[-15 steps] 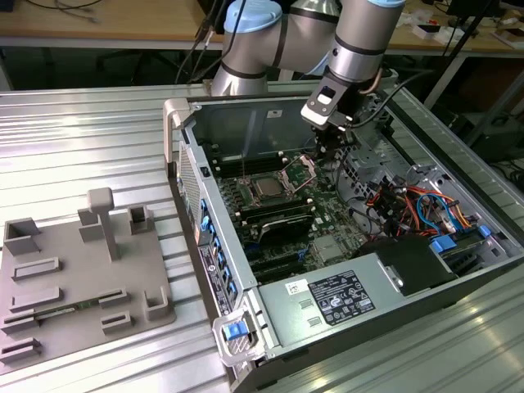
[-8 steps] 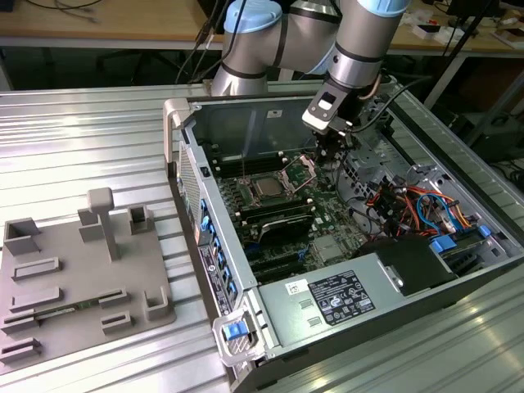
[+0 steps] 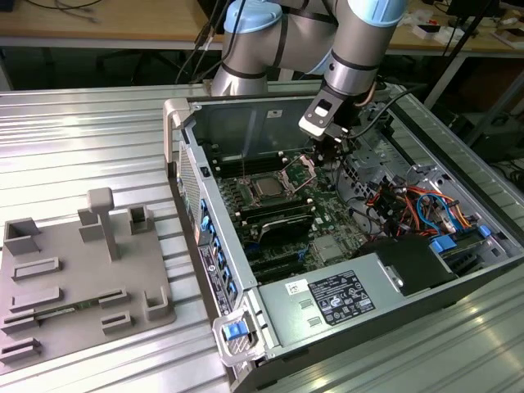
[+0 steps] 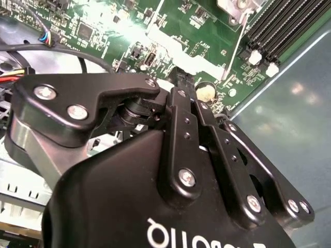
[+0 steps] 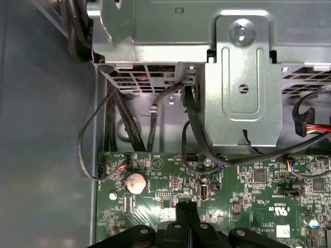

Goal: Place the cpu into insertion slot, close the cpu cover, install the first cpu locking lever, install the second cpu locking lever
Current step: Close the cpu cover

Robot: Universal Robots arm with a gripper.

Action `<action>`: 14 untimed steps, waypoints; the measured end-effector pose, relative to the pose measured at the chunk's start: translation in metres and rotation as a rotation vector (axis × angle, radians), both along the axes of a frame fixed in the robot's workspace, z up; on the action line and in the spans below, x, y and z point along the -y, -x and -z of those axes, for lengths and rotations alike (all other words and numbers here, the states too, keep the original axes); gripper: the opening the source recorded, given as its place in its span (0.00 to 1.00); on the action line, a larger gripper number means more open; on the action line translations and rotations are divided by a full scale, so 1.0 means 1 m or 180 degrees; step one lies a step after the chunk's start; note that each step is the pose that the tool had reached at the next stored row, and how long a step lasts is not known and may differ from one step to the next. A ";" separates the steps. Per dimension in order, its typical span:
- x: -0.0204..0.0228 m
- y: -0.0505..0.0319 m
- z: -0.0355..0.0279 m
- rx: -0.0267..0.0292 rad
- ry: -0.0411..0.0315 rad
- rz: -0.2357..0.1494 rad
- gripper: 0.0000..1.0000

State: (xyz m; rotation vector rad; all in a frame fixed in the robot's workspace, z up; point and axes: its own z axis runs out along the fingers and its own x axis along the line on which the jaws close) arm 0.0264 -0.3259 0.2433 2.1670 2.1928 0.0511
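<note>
Closed gripper (image 3: 329, 154) hovers inside case (image 3: 209, 237); cpu (image 3: 268, 189) sits in insertion slot (image 3: 253, 196).

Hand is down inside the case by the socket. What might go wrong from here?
1. The cpu cover stands raised beside the hand; a sideways move might knock it onto the cpu.
2. Loose black cables hang close to the hand and might snag.

Fingers (image 5: 180, 213) together — green board (image 5: 150, 205), coin cell (image 5: 136, 182)

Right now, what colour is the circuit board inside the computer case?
Green; the circuit board shows best in the first wrist view.
</note>
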 end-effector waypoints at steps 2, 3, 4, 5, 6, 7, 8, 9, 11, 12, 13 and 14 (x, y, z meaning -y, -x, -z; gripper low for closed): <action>0.0000 0.0009 0.0001 -0.0025 -0.0001 -0.0001 0.11; 0.0000 0.0009 0.0001 -0.0041 -0.0001 -0.0001 0.11; 0.0000 0.0010 0.0001 -0.0059 0.0000 0.0000 0.11; 0.0000 0.0010 0.0001 -0.0070 0.0000 0.0000 0.11; 0.0000 0.0011 0.0001 -0.0073 0.0000 0.0001 0.11; 0.0000 0.0011 0.0001 -0.0073 0.0000 0.0001 0.11; 0.0000 0.0010 0.0002 -0.0074 0.0000 0.0000 0.11; 0.0000 0.0010 0.0001 -0.0075 0.0000 0.0000 0.11; 0.0000 0.0010 0.0002 -0.0076 0.0000 0.0000 0.11; 0.0000 0.0010 0.0002 -0.0077 0.0000 0.0000 0.11; 0.0000 0.0010 0.0002 -0.0077 0.0000 0.0000 0.11; 0.0000 0.0010 0.0002 -0.0078 0.0000 0.0000 0.11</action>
